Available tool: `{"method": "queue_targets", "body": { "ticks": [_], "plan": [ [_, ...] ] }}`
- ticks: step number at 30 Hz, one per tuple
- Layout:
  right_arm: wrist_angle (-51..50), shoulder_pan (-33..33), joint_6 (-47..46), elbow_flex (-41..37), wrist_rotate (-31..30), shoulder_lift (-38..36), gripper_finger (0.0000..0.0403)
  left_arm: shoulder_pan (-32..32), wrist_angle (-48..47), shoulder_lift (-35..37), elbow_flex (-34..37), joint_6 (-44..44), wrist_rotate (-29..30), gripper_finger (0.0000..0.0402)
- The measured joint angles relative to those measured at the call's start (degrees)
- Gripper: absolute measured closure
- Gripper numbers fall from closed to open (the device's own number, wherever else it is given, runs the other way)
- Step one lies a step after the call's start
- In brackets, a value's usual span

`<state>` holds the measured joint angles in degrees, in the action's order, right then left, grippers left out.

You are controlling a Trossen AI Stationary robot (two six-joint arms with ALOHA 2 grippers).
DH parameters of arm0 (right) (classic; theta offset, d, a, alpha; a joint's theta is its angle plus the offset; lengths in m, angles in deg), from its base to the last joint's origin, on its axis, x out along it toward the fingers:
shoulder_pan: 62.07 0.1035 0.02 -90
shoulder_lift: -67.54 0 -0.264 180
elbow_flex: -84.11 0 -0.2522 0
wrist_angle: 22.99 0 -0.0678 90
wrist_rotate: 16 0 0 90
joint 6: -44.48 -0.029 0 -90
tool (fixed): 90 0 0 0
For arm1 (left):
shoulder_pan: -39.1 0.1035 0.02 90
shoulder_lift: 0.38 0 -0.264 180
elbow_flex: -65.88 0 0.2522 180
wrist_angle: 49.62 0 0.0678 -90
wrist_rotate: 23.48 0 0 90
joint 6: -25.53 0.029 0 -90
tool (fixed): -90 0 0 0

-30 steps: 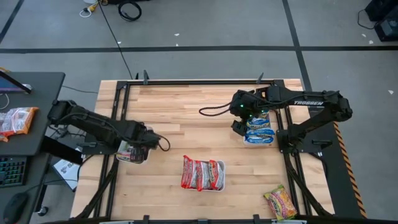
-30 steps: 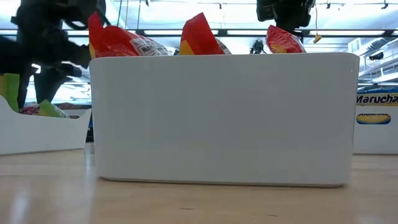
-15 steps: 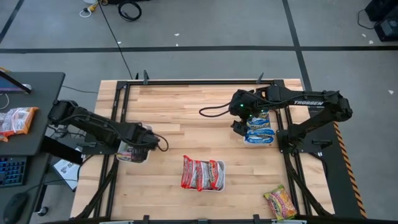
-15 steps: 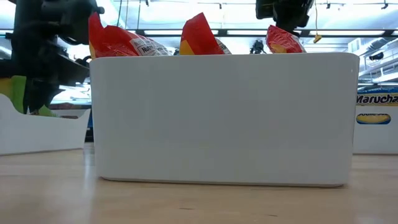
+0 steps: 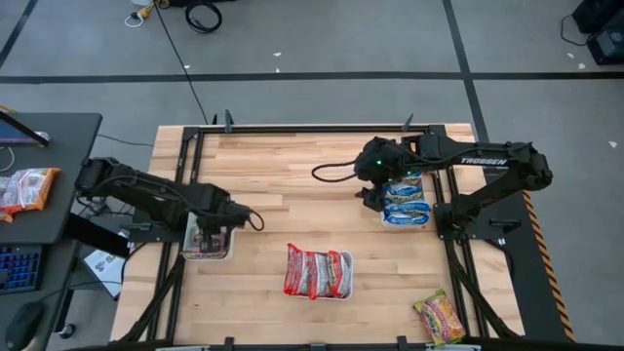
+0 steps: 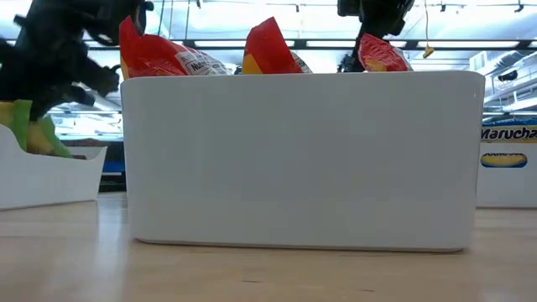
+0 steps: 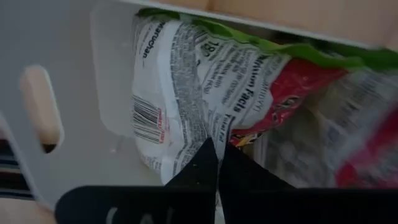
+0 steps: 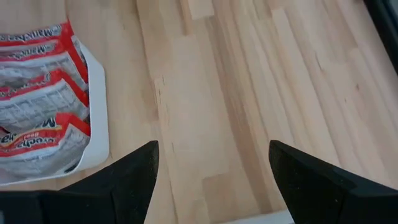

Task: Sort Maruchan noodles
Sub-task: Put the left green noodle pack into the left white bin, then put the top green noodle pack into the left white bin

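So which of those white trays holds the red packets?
The middle tray, near the table's front edge, between the two arms. Its packets are red and silver; the right tray holds blue ones, and the left tray sits under the left gripper.

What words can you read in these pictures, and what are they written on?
"TROSSEN": on the right arm.
"Maruchan": on the blue packet at the low view's right edge; the last letter is cut off.
"Nutrition Facts": on the packet in the left tray, partly readable.
"Maruchan": on the red packets.
The smaller print is too blurred to read.

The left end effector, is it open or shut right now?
Shut. In the left wrist view the left end effector has its two dark fingers meeting over a noodle packet in the white tray.
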<state>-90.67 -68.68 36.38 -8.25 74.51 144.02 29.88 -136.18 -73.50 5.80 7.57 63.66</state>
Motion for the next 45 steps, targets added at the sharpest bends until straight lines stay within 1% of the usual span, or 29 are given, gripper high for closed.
{"method": "queue_targets", "body": {
  "ticks": [3, 5, 9, 11, 13, 20, 22, 26, 28, 32, 34, 37, 40, 42, 45],
  "plan": [
    [1.42, 0.00, 0.31, 0.00, 0.01, 0.00, 0.0096, 1.17, -3.77, 0.02, -2.75, 4.85, -2.07, 0.0397],
    [1.97, 0.00, 0.24, 0.00, 0.01, 0.00, 0.0096, 2.30, -5.31, 0.02, -3.76, 8.18, -6.03, 0.0397],
    [1.82, 0.00, 0.11, 0.00, 0.01, 0.00, 0.0096, 4.52, -6.35, 0.02, -3.94, 12.99, -16.04, 0.0398],
    [1.62, 0.00, -0.66, 0.00, 0.01, 0.00, 0.0096, 5.28, -6.24, 0.02, -3.94, 14.85, -19.13, 0.0398],
    [1.56, 0.00, -1.09, 0.00, 0.01, 0.00, 0.0096, 6.11, -6.14, 0.02, -3.94, 15.97, -20.95, 0.0398],
    [1.37, 0.00, -0.79, 0.00, -0.08, 0.00, 0.0096, 8.67, -3.49, 0.02, -3.94, 14.80, -23.36, 0.0395],
    [0.69, 0.00, -0.51, 0.00, -1.58, 0.00, 0.0096, 9.17, -3.05, 0.02, -3.94, 13.71, -24.95, 0.0395],
    [-2.82, 0.09, 0.68, 0.00, -8.62, 0.00, 0.0096, 9.44, -3.09, 0.02, -3.94, 12.60, -27.21, 0.0395],
    [-4.55, 0.09, 1.83, 0.00, -11.02, 0.00, 0.0096, 9.38, -3.19, 0.02, -3.94, 12.62, -27.75, 0.0394],
    [-6.35, 0.03, 4.37, 0.00, -11.45, 0.00, 0.0096, 9.38, -3.16, 0.02, -3.94, 12.66, -27.75, 0.0393],
    [-6.33, -0.21, 5.59, 0.00, -11.43, 0.00, 0.0096, 9.38, -3.16, 0.02, -3.94, 12.63, -26.61, 0.0390],
    [-6.35, -0.66, 6.80, 0.00, -11.51, 0.00, 0.0096, 9.38, -3.18, 0.02, -3.92, 12.23, -24.52, 0.0375],
    [-6.45, -1.25, 7.55, 0.00, -11.86, 0.00, 0.0096, 9.38, -3.19, 0.02, -3.92, 10.80, -23.51, 0.0350],
    [-7.56, -1.60, 8.27, 0.00, -13.94, -0.06, 0.0096, 9.38, -3.29, 0.02, -3.92, 9.55, -23.18, 0.0331],
    [-10.49, -2.55, 8.58, 0.00, -18.65, -0.69, 0.0096, 9.38, -4.03, 0.02, -3.92, 8.29, -23.24, 0.0303]
  ]
}}
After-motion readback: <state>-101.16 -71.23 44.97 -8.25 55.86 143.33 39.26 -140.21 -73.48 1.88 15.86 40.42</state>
